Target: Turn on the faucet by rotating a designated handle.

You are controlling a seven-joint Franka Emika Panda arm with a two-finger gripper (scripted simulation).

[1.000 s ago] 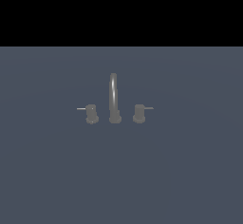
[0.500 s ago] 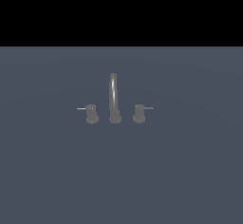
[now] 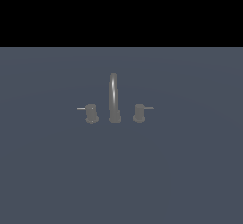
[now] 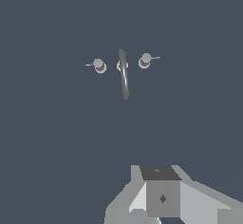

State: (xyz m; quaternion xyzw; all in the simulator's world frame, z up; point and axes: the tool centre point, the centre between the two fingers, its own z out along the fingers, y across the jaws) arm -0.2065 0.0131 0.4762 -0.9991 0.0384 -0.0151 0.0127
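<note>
Gripper [image 4: 159,204] showed only in the wrist view, as blocky pale-grey and white faceted shapes w/ a darker square face; fingers weren't distinguishable, so can't tell if they were apart or together. It was well apart from the faucet [image 3: 113,99], touching nothing. Faucet sat mid-frame in the exterior view on a flat, matte slate-blue surface [image 3: 190,171]: dull grey metal, tall thin arched spout [image 3: 113,88] on a round base. Designated handle [image 3: 139,113], just right of centre in the exterior frame, was a short stubby cylinder w/ thin rod lever pointing right. Twin knob [image 3: 91,114] sat left of centre, lever pointing left.
</note>
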